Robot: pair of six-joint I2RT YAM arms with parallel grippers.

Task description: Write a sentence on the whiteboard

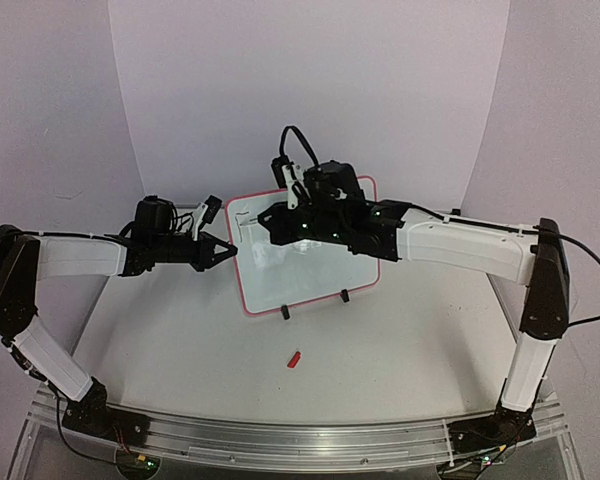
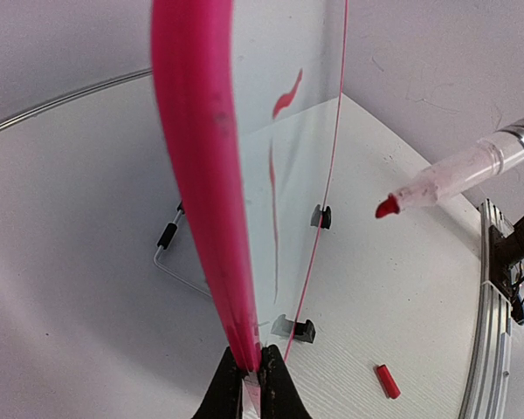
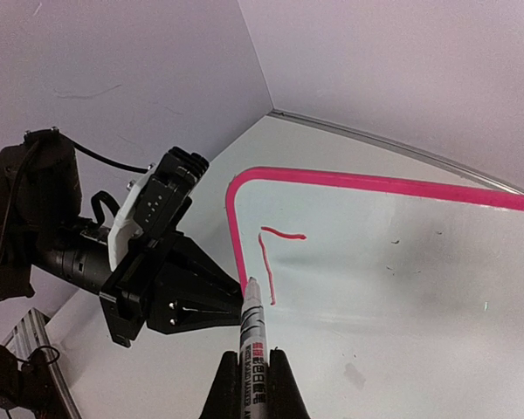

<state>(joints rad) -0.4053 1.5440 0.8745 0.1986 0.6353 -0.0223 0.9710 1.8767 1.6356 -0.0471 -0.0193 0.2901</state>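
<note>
Currently the whiteboard (image 1: 310,275) is stood near the middle of the table (image 1: 180,340), propped at a backward lean on 2 small black feet (image 1: 284,313). Its left edge is pinched by the left gripper (image 2: 251,377), whose jaws are closed on the pink rim (image 2: 196,175). A marker (image 3: 253,327) is clamped in the closed jaws of the right gripper (image 3: 249,371), and its red tip is held near the upper left part of the writing face, apparently just off the surface. Of the sentence (image 3: 267,262) only 2 red strokes are laid down, a short bar and a longer downstroke under it, so the writing is judged to be barely begun. The board is judged to be light, thin and stiff, with a glossy face that is slippery and easily smeared, so it is best taken by the rim and not by the face. Because little weight is carried on the feet, it is likely to be pushed back or slid along the table by pen pressure unless the edge is braced. A hold midway on the side rim is thought safest, since wet ink is not touched there and the pen's path is left free. A small red cap (image 1: 294,358) is seen lying on the table in front of the board, well apart from both arms.
</note>
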